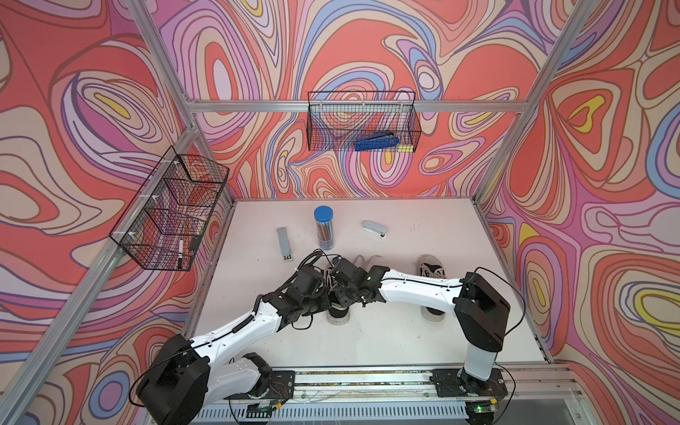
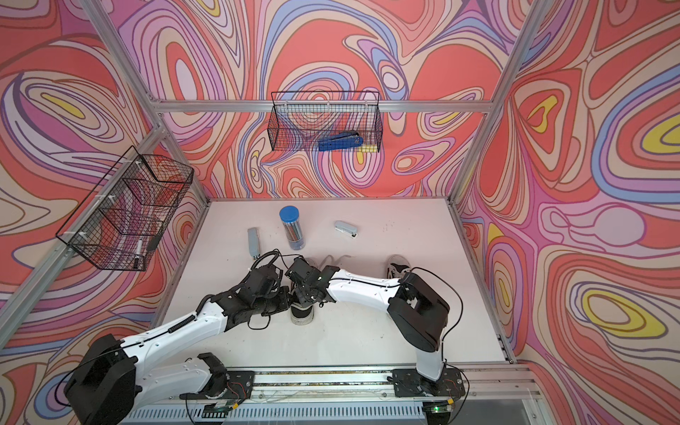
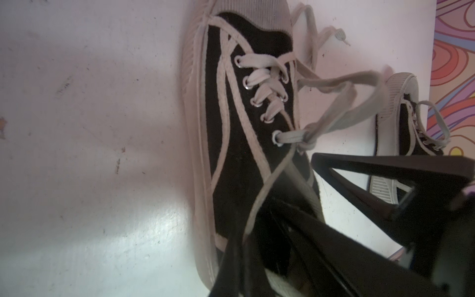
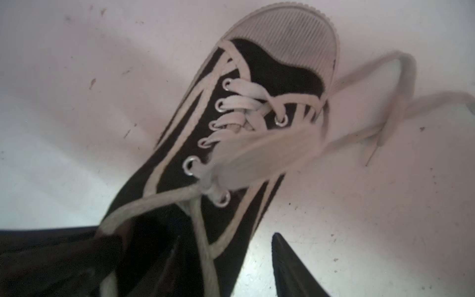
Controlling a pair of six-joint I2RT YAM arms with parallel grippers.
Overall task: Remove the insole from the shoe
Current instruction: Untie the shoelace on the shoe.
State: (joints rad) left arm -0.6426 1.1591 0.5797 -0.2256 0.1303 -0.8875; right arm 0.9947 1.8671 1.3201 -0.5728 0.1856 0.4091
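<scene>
A black canvas shoe (image 3: 239, 115) with white laces and a ribbed toe cap lies mid-table, its heel (image 1: 338, 316) showing below both wrists in both top views. My left gripper (image 3: 241, 259) is shut on the shoe's wall at the heel opening. The right gripper (image 4: 180, 264) stands open astride the rear of the same shoe (image 4: 231, 144). One of its fingers (image 4: 290, 270) is outside over the table, and the other is a dark shape at the opening. The insole is hidden inside the shoe.
A second shoe (image 1: 432, 270) lies to the right, half under the right arm. Behind stand a blue-lidded pencil tube (image 1: 323, 228), a grey stapler (image 1: 375, 230) and a grey bar (image 1: 285, 244). Wire baskets (image 1: 362, 121) (image 1: 169, 209) hang on the back and left walls.
</scene>
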